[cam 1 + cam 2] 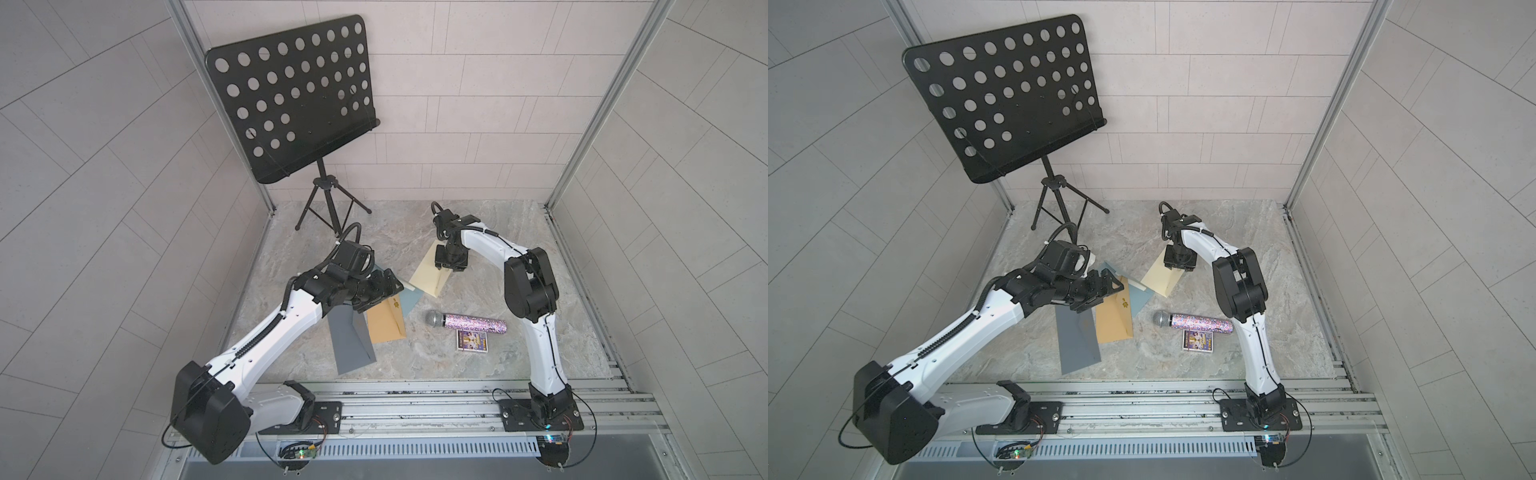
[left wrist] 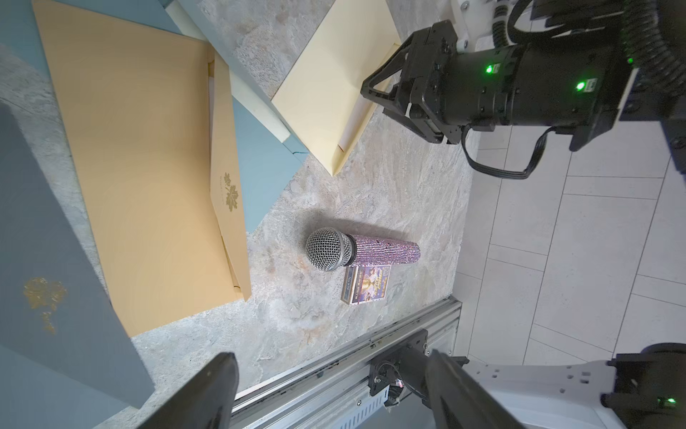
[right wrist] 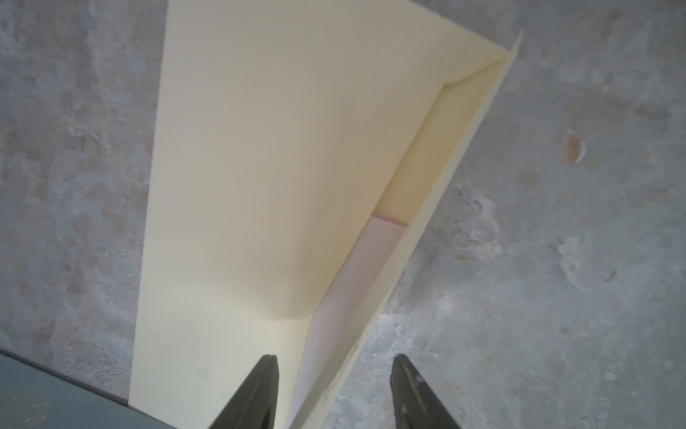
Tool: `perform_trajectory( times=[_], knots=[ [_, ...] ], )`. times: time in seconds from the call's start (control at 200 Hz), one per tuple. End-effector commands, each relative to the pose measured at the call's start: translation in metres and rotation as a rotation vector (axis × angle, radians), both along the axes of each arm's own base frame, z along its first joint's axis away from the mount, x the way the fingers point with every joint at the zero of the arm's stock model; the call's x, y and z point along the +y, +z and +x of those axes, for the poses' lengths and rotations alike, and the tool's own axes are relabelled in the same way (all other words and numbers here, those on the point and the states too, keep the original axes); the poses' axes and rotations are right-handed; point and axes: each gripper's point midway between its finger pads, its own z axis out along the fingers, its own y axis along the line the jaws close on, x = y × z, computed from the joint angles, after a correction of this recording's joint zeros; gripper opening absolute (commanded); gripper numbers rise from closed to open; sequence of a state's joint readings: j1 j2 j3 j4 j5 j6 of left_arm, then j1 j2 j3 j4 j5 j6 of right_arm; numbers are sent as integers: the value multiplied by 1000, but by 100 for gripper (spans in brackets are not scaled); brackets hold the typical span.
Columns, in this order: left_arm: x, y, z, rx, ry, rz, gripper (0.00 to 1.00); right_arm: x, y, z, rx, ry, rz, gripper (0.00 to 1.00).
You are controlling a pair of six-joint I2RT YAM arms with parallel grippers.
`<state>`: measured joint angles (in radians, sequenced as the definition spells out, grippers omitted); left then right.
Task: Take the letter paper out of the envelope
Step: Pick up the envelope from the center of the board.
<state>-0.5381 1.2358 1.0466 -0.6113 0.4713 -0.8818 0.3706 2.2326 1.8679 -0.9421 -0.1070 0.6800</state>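
- My right fingers (image 3: 260, 393) are half open and empty, round the flat cream paper envelope (image 3: 260, 148)'s edge.
- The pale pink letter paper (image 3: 378, 245) lies inside, between them, not out yet.
- My left fingers (image 2: 211, 390) are wide open, empty.

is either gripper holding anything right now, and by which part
Nothing is gripped yet. The right gripper straddles the open edge of the cream envelope, jaws apart; the left gripper is open and empty.

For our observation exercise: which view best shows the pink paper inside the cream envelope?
The right wrist view: it looks into the cream envelope, where the pink paper lies. Both top views show only the envelope's outside; the left wrist view, a thin pale strip at its mouth.
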Motion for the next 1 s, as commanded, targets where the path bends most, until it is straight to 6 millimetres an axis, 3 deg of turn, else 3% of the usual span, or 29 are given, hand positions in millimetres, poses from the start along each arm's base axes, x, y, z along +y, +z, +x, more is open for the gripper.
perform_trajectory(
  times=[0.0, 0.34, 0.685, 0.85, 0.995],
  knots=[
    [-1, 10, 3, -14, -8, -3, 86, -4, -11, -3, 31, -14, 2, 46],
    [-2, 9, 5, -10, -9, 3, 86, -10, -22, -9, 53, -33, -1, 41],
    [-3, 9, 7, -8, -3, 3, 86, -13, -24, -7, 50, -45, 2, 17],
    [-4, 11, 9, -10, -3, -3, 86, -17, -14, -5, 21, -50, -9, 0],
    [-6, 10, 11, -7, -4, -8, 86, -18, 6, -1, -26, -44, -9, 0]
  ],
)
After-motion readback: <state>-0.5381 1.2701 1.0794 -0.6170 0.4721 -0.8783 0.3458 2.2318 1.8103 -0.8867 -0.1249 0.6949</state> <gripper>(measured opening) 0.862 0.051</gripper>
